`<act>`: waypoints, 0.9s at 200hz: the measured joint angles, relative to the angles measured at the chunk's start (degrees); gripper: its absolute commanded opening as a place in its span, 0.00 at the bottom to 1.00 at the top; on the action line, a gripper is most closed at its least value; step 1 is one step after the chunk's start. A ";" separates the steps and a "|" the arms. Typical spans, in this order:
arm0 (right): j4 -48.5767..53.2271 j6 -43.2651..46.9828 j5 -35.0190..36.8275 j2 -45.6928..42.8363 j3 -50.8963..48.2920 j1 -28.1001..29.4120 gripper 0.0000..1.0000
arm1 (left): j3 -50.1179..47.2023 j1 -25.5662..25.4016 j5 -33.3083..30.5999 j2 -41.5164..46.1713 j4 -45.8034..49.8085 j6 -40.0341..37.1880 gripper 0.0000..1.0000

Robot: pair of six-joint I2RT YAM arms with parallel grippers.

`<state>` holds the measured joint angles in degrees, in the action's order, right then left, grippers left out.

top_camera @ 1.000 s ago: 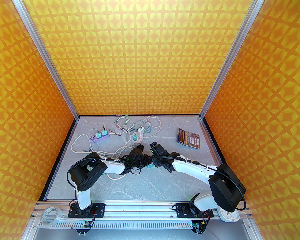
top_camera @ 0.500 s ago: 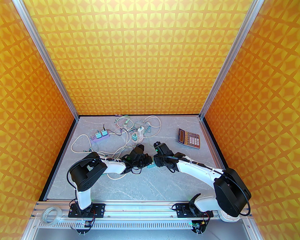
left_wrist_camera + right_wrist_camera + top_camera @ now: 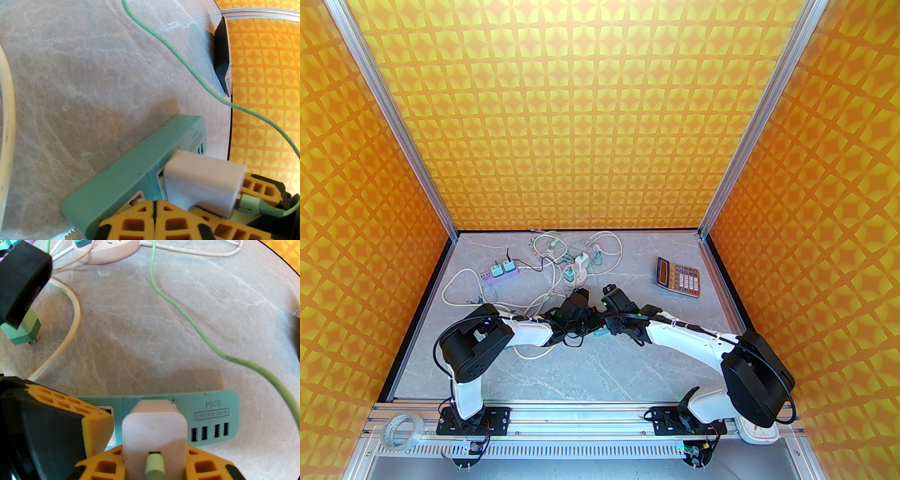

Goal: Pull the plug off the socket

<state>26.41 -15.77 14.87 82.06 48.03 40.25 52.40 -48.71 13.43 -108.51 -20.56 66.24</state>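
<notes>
The socket is a teal power strip (image 3: 211, 408) lying flat on the marble table (image 3: 628, 370) at the centre (image 3: 600, 333). A white plug (image 3: 154, 427) with a green cable (image 3: 199, 331) stands in it. My right gripper (image 3: 154, 460) is shut on the plug, one yellow finger on each side. In the left wrist view the plug (image 3: 204, 185) sits on the strip (image 3: 131, 178), and my left gripper (image 3: 154, 208) is shut, its fingertips pressed together on the strip beside the plug. From above, the left gripper (image 3: 591, 324) and right gripper (image 3: 608, 327) meet over the strip.
A calculator (image 3: 678, 276) lies back right. A purple strip with two chargers (image 3: 500, 272), a round white socket (image 3: 575, 275) and tangled cables (image 3: 543, 262) fill the back left. A loose green charger (image 3: 22, 331) lies near the left arm. A tape roll (image 3: 401, 430) rests on the front rail.
The right arm swung out to the right half a second ago and has come back left to where it was. The left arm has hardly moved.
</notes>
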 measured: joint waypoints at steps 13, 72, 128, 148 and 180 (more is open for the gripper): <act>0.61 0.20 -0.28 -1.16 0.31 0.22 0.25 | 0.13 0.00 0.00 0.00 0.26 -0.02 0.00; 2.43 1.14 -0.46 -4.90 4.22 0.55 0.27 | 0.66 0.00 0.02 -0.31 0.61 -0.02 0.00; 3.13 1.46 -1.53 -5.62 5.29 -5.46 0.27 | 0.76 -0.28 -0.90 1.53 4.48 -2.69 0.04; 3.15 1.44 -2.60 -5.46 5.29 -7.78 0.27 | 0.76 -0.48 -2.86 4.50 10.29 -6.01 0.20; 2.73 1.44 -5.09 -3.65 5.88 -11.34 0.27 | 0.76 -0.48 -7.04 12.87 17.40 -10.51 0.40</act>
<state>29.15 -14.33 9.78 78.41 53.91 28.91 53.17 -49.19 6.39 -95.64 -3.16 55.72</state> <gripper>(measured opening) 0.306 0.342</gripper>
